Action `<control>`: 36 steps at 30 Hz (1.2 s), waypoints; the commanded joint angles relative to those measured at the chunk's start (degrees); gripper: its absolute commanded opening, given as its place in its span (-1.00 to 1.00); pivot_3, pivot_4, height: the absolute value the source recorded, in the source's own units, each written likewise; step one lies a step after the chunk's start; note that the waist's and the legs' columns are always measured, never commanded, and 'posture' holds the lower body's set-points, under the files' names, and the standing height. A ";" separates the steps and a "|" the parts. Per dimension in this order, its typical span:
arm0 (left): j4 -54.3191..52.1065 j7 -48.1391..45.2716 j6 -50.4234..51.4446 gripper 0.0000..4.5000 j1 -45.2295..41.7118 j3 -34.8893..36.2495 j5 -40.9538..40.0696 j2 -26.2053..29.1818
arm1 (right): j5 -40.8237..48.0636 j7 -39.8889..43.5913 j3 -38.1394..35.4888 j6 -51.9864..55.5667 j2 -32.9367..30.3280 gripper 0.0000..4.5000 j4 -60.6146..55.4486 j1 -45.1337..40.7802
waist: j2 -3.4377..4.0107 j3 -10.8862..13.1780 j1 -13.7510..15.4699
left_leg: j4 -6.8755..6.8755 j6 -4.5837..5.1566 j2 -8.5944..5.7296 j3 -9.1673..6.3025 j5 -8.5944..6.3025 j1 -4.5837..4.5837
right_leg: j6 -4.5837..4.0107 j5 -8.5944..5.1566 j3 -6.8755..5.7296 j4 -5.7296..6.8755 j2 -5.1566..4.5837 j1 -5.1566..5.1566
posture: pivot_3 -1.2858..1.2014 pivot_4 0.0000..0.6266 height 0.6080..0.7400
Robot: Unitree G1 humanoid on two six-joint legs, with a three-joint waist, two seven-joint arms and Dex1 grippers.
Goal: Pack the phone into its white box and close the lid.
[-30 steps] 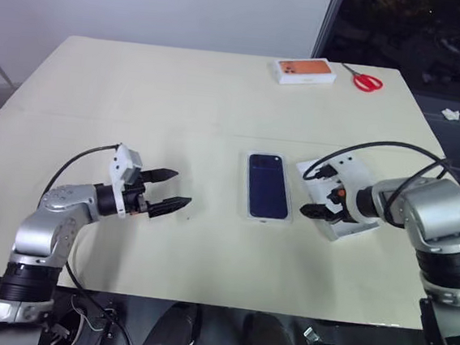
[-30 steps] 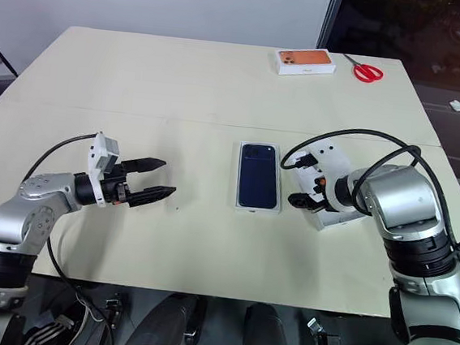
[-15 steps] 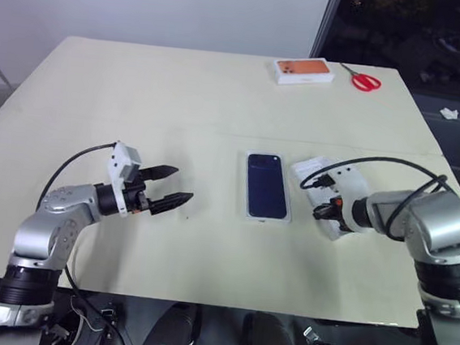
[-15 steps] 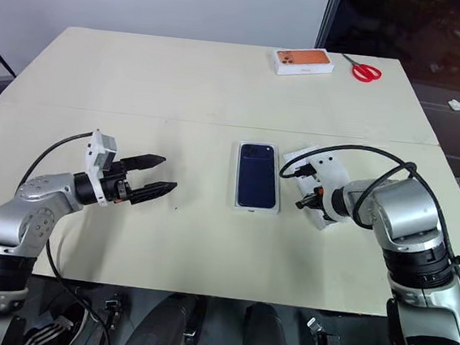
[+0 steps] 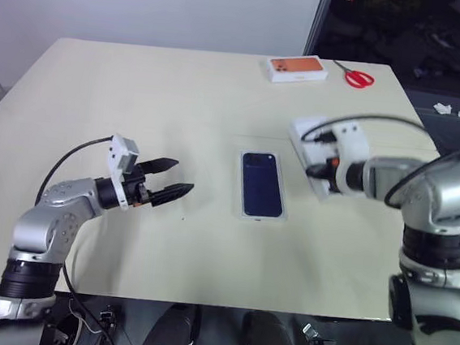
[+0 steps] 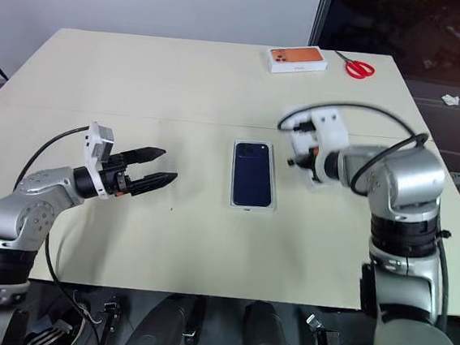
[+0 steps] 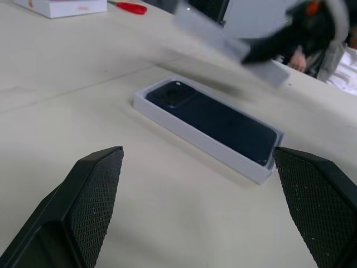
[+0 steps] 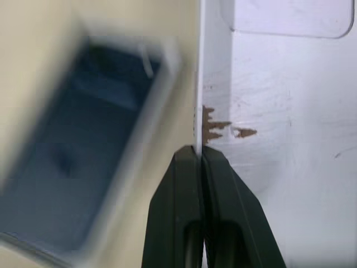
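The dark navy phone point(image 5: 261, 183) lies face down in the white box point(image 5: 261, 216) at the middle of the table. To its right, the lid point(image 5: 303, 132) hangs tilted above the table. My right gripper point(image 5: 313, 171) is shut on one side wall of the lid. In the right wrist view the fingers point(image 8: 189, 184) pinch that wall, and the lid's plain white inside point(image 8: 279, 111) lies beside the blurred phone point(image 8: 83, 139). My left gripper point(image 5: 182, 177) hovers open and empty left of the box, pointing at it.
An orange-topped white box point(image 5: 298, 68) and red scissors point(image 5: 353, 77) lie at the table's far right edge. A black cable arcs over my right wrist. Bare table spreads between my left gripper and the box.
My right gripper has shut on the lid and lifted it off the table, up and away from the near edge. The left arm has stayed put.
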 commanded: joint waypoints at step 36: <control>5.74 5.80 -4.88 1.00 0.29 -3.90 2.67 -9.71 | 28.59 -11.58 -23.38 0.17 33.68 0.98 15.95 5.78 | 0.11 0.00 -0.29 | -0.04 -0.14 0.09 0.12 0.09 0.01 | -0.03 0.01 0.21 0.33 0.20 -0.22 | 0.03 -0.52 1.00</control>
